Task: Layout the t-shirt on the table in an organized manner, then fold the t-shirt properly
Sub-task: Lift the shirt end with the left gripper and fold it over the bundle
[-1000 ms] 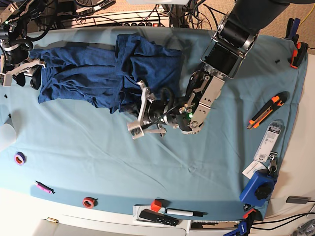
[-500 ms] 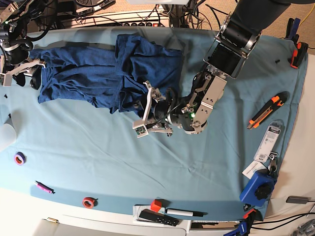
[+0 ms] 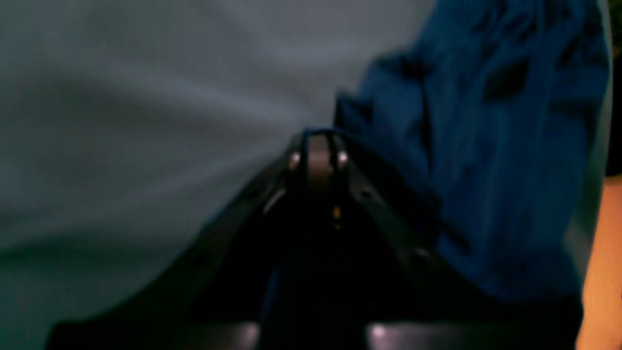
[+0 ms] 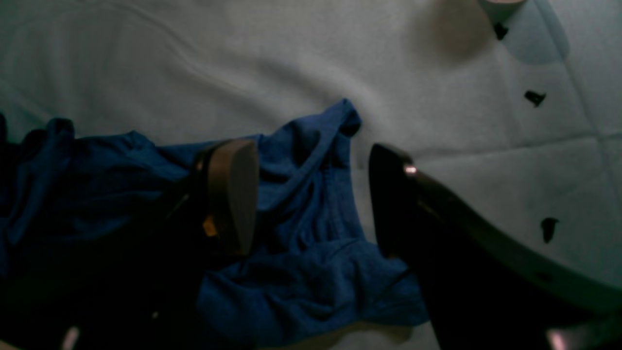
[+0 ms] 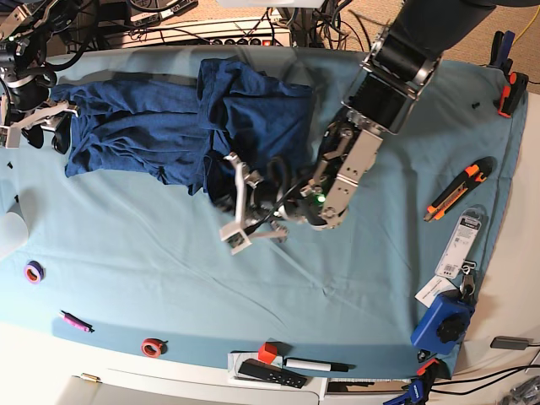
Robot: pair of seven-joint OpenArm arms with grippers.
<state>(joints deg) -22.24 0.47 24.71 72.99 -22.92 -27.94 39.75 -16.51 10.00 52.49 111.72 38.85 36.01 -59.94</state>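
My left gripper (image 5: 221, 199) was clamped shut at the t-shirt (image 5: 169, 126) hem; whether fabric was caught, I couldn't tell. The shirt lay bunched on the table (image 5: 354, 287), long axis running nine to three. My right gripper (image 4: 311, 194) gaped wide at its nine o'clock end, holding nothing.

The navy t-shirt (image 5: 177, 126) lies crumpled and partly folded at the teal table's (image 5: 169, 287) far side.

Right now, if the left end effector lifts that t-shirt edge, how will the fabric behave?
The t-shirt lies wrinkled and bunched, so it is probably floppy and would sag. Its folded-over layers may drag along. The teal cloth on the table shows creases, so it might shift too.
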